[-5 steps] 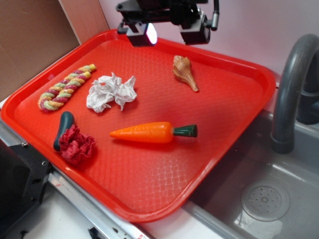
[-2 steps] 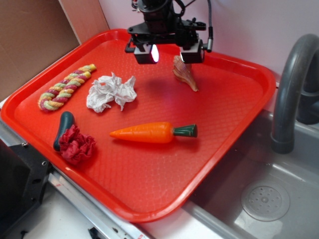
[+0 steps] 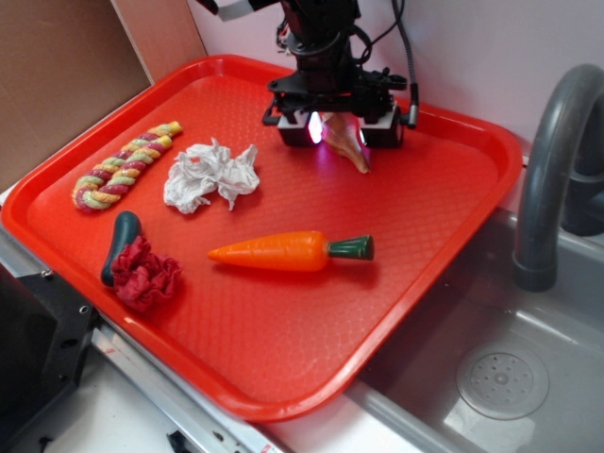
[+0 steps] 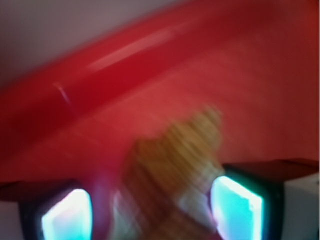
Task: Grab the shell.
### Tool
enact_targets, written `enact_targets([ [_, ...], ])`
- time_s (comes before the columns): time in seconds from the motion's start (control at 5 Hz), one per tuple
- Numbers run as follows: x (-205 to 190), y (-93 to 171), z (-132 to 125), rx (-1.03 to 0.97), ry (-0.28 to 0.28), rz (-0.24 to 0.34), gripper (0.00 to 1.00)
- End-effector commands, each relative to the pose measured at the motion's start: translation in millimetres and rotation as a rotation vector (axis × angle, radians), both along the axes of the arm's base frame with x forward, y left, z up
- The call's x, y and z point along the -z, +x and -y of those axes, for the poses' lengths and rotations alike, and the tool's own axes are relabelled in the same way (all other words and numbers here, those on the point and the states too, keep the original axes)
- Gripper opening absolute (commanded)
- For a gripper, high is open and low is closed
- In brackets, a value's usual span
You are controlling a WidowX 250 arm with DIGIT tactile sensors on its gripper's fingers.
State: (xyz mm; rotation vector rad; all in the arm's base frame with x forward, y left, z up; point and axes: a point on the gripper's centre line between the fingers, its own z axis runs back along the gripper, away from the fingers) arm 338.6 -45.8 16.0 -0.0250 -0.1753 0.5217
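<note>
At the far left of the exterior view a braided rope toy (image 3: 125, 165) in yellow, pink and green is lying diagonally on the red tray (image 3: 283, 340); below it a dark green handle-shaped piece (image 3: 119, 243) is touching a crumpled red cloth (image 3: 146, 275); just right of the rope, a crumpled white paper (image 3: 209, 174) is sitting apart from both. Toward the lower middle of the frame an orange toy carrot (image 3: 288, 251) with a dark green cap is lying on its side, cap pointing right. In the upper middle the tool (image 3: 337, 129) is hanging low over the tray's far part with its two fingers spread apart, one on each side of the shell (image 3: 347, 149); the shell is resting on the tray between them, its pointed tail sticking out toward the lower right, well apart from the carrot; whether the pads are touching it, I cannot tell. At the right edge of the frame a grey sink (image 3: 491, 368) with a curved grey faucet (image 3: 552, 170) is sitting beside the tray. The wrist view is blurring heavily; the ribbed tan shell (image 4: 175, 165) is showing at lower centre between two glowing pale fingers (image 4: 235, 205), with the tray's rim (image 4: 100, 75) running across the upper left.
</note>
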Motion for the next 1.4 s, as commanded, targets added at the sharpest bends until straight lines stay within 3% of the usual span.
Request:
enact_targets([
  [0.0,-13.2,1.7,-12.2,0.007,-0.025,-0.04,0.0],
  [0.2,-56.0,-15.2,-15.2,0.109,0.085,-0.096,0.0],
  [0.4,-95.1,-33.4,-13.7,0.191,0.104,-0.177,0.0],
  [0.6,-125.2,-42.5,-7.0,0.303,0.074,-0.211,0.0],
  [0.8,-138.6,-47.9,2.2,0.468,-0.005,-0.241,0.0],
  [1.0,-161.0,-63.8,7.3,0.569,0.027,-0.239,0.0],
  [1.2,-186.7,-84.0,12.3,0.617,0.086,-0.188,0.0],
])
